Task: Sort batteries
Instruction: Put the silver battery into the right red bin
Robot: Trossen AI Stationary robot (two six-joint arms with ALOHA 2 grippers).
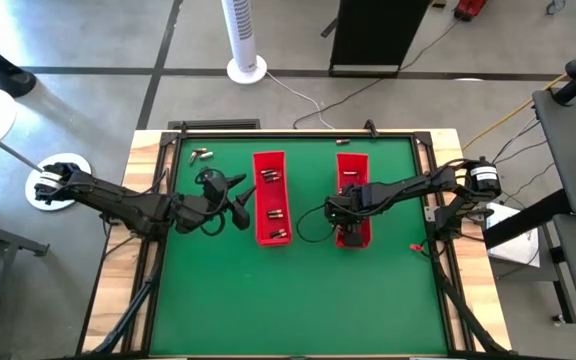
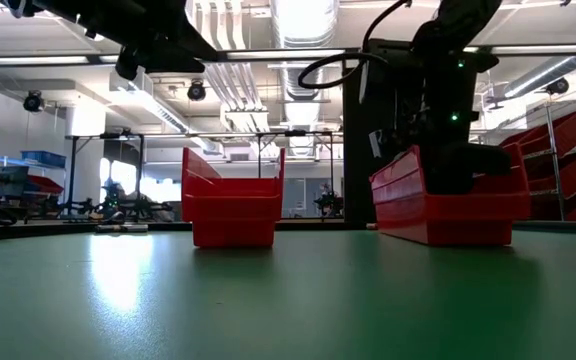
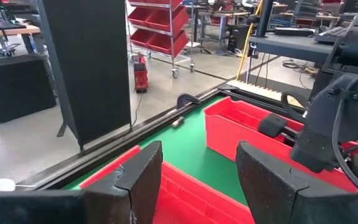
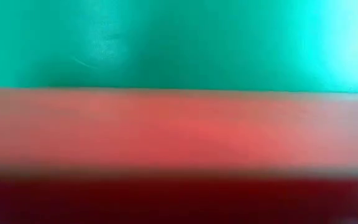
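The right gripper (image 1: 346,232) is reaching down into the right-hand red tray (image 1: 353,166), at the end nearest the robot; in the low view its dark body is sitting inside that tray's walls, and its own wrist camera is showing only the tray's red wall and green mat pressed close. Whether its fingers are apart or together, or holding anything, cannot be told from any view. The left gripper (image 1: 236,203) is hanging above the mat just beside the left-hand red tray (image 1: 271,160), and its wrist view is showing its fingers (image 3: 143,177) standing clearly apart with nothing between them. Several batteries (image 1: 275,214) are lying in the left tray in small groups, some more are resting in the far half of the right tray, and a few loose batteries (image 1: 200,155) are lying on the green mat (image 1: 288,300) near the far left corner, with another loose piece at the far edge. In my judgement the step in hand is a placement or a pick inside the right tray. The next move is calling for a straight lift clear of the tray walls, since the gripper is sitting low between them and a sideways pull could be dragging the tray.
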